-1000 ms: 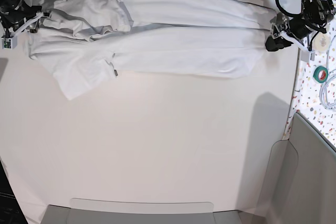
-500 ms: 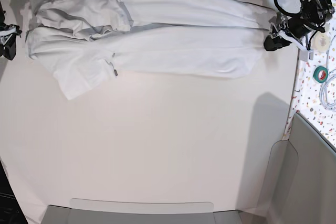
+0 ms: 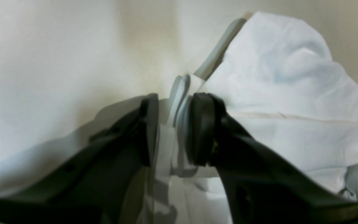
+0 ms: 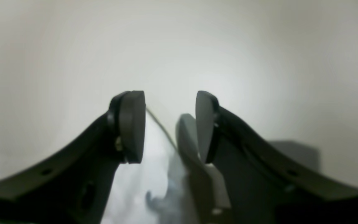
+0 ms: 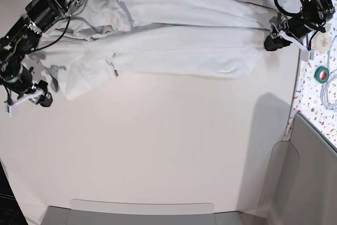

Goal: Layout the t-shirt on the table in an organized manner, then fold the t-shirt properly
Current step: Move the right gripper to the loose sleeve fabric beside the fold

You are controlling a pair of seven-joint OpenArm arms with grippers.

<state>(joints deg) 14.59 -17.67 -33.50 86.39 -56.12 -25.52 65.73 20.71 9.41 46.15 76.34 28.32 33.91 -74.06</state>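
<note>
Since the earlier frames, the right arm had swung off the shirt's [image 5: 174, 40] left end and down over bare surface [image 5: 158, 151]; its pincer [image 5: 31, 94] hung just off the sleeve tip that pokes toward the near edge. That pincer [image 4: 169, 126] stood part-open with nothing between its pads, only pale surface and a bit of cloth below. By contrast, the left pincer [image 5: 275, 39] had barely shifted: it sat at the shirt's other end, by the surface's right edge. In the wrist view the left pincer [image 3: 172, 130] was narrowed onto a bunched fold of white cloth, holding the shirt [image 3: 291, 102].

The shirt lay as a long band along the far side of the surface, doubled lengthwise, with wrinkles and a loose sleeve at the left end. I judged the laying-out done and the folding begun, about a first lengthwise fold in. Left to do, as far as could be told: tuck the stray sleeve, smooth the bunched left end, then fold the band across into a compact packet. A tape roll [image 5: 322, 74] lay on the speckled panel [image 5: 316, 109] beyond the right edge.
</note>
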